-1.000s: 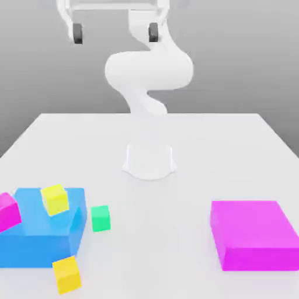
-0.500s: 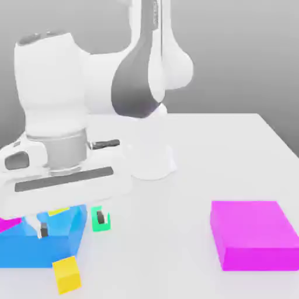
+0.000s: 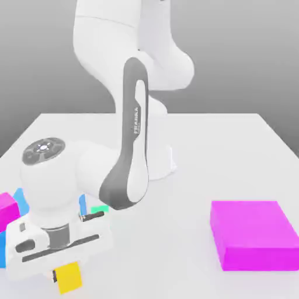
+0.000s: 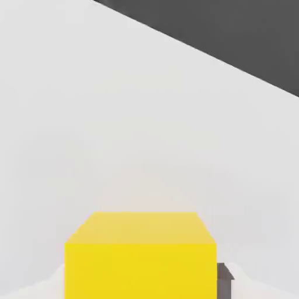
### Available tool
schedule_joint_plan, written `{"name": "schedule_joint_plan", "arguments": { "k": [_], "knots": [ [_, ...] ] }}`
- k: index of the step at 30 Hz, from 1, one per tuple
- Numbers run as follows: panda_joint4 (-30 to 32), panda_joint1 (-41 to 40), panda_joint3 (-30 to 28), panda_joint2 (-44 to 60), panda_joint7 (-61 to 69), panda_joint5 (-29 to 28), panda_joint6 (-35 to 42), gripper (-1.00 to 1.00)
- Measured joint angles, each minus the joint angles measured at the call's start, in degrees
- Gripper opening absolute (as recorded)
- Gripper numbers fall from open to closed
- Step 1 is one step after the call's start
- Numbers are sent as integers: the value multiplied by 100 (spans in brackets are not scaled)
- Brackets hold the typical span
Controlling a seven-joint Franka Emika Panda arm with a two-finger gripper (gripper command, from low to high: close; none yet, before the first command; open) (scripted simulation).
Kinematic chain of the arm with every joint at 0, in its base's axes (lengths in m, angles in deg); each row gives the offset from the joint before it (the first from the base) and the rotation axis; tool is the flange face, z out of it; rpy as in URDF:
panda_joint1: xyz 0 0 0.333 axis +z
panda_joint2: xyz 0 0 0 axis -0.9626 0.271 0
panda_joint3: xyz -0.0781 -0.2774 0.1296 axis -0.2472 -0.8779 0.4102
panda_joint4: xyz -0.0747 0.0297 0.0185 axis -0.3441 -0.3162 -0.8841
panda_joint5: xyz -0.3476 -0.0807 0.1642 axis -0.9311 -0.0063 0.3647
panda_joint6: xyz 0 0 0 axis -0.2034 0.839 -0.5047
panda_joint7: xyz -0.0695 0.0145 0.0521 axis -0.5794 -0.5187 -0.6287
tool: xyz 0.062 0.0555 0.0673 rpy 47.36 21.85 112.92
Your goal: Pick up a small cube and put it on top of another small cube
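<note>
The small cube [image 3: 70, 278] is golden-yellow and sits on the white table [image 3: 198, 140] near the front, on the exterior view's left. My gripper [image 3: 66, 273] has come down over it, with the white hand just above it. The jaws are shut on its sides. In the hand view the small cube [image 4: 140, 257] lies between the fingers, and one dark fingertip [image 4: 225, 281] presses against its side. A green cube [image 3: 100, 208] peeks out behind the hand, mostly hidden by the arm.
A big blue block [image 3: 21, 198] with a magenta piece [image 3: 7, 210] against it lies at the exterior view's left edge, largely covered by the hand. A large magenta block [image 3: 254, 233] rests at the right front. The arm's base [image 3: 163, 160] stands mid-table.
The arm has swung down from high at the back to the front left. The hand dropped over the golden-yellow cube and the jaws went from open to shut on it.
</note>
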Motion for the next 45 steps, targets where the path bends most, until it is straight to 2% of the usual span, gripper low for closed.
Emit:
{"name": "schedule_joint_plan", "arguments": {
  "k": [4, 8, 14, 18, 21, 34, 45],
  "knots": [
    [149, 297, -384, -589, -305, -408, 429, -100],
    [311, 620, -693, -1127, -376, -1191, 657, -100],
    [735, 862, -972, -1855, 404, -2667, 662, -100],
    [1106, 820, -1050, -2368, 1119, -3321, 715, -100],
    [1479, 663, -1101, -2797, 1715, -3572, 803, -100],
    [3401, 342, -1648, -4580, 4071, -4228, 917, -100],
    [3399, 1433, -2344, -4021, 5036, -2880, 506, -100]
  ]
}}
